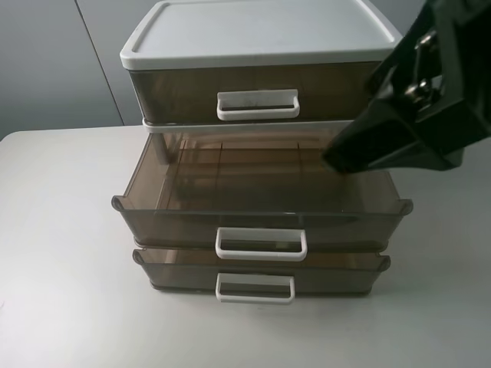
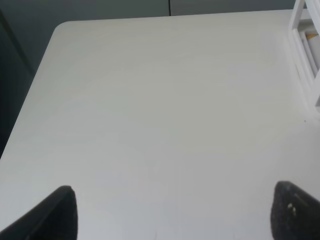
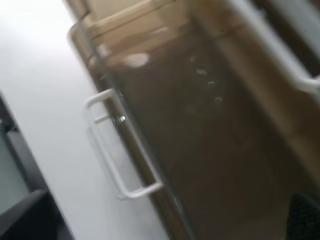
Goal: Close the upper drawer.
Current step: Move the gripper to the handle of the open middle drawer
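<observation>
A three-drawer cabinet with a white top [image 1: 261, 31] stands on the table. Its top drawer [image 1: 257, 105] sits flush in the frame. The drawer below it [image 1: 261, 222], smoky brown with a white handle [image 1: 261, 243], is pulled far out and empty. The bottom drawer [image 1: 257, 272] is pulled far out too. My right gripper [image 1: 341, 157] hovers over the middle drawer's back right corner, jaws apart and empty. The right wrist view looks down into this drawer [image 3: 210, 125], with its handle [image 3: 112, 150] visible. My left gripper [image 2: 172, 215] is open over bare table and out of the exterior high view.
The white table [image 1: 61, 253] extends left and in front of the cabinet. The cabinet's white frame [image 2: 307, 50] shows at the edge of the left wrist view. The table's rounded corner [image 2: 62, 27] lies beyond the left gripper.
</observation>
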You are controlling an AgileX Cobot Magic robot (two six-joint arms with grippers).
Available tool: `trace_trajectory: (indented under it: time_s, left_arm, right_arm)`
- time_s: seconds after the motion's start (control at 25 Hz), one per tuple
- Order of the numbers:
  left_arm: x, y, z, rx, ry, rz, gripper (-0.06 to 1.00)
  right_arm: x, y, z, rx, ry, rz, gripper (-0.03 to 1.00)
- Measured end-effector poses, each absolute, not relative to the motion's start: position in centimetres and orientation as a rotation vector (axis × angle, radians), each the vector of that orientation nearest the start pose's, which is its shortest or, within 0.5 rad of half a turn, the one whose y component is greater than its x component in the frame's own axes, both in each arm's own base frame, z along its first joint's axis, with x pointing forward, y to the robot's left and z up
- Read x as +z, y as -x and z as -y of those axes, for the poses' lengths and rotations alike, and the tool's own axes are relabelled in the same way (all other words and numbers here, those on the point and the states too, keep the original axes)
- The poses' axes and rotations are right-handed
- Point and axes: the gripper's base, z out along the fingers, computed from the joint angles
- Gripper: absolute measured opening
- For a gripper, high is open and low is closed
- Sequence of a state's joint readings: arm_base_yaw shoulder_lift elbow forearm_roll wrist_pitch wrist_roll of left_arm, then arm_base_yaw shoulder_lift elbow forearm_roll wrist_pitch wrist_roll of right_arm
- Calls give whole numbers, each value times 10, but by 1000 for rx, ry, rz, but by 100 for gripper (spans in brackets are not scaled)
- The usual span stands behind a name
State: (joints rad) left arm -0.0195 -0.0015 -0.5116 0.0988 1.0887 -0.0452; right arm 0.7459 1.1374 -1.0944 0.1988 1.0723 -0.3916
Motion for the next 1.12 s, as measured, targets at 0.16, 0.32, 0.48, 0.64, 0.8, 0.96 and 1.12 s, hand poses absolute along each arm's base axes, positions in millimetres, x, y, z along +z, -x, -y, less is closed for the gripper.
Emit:
trace_trajectory:
  time_s: [0.16,0.32,0.48,0.64,0.8,0.96,1.12]
  left_arm:
    - [279,8,-8,78,33,-2056,74]
    - [279,8,-8,78,33,-2056,74]
    - [279,8,-8,78,33,-2056,74]
    - [279,8,-8,78,33,-2056,74]
    - [279,8,-8,78,33,-2056,74]
    - [279,8,-8,78,33,-2056,74]
    - [279,8,-8,78,33,-2056,74]
  right_arm:
    - [332,-137,-192,392,1618,-2183,70]
    - [319,-123,-214,396,1809,-2109,70]
    - [303,-121,-228,383,1892,-2125,70]
    - [285,-121,-242,364,1986,-2133,70]
    - [266,-124,-252,337,2066,-2149,70]
    - [250,-130,-257,278,2117,-2163,70]
    - [246,-135,-260,235,2112,-2134,70]
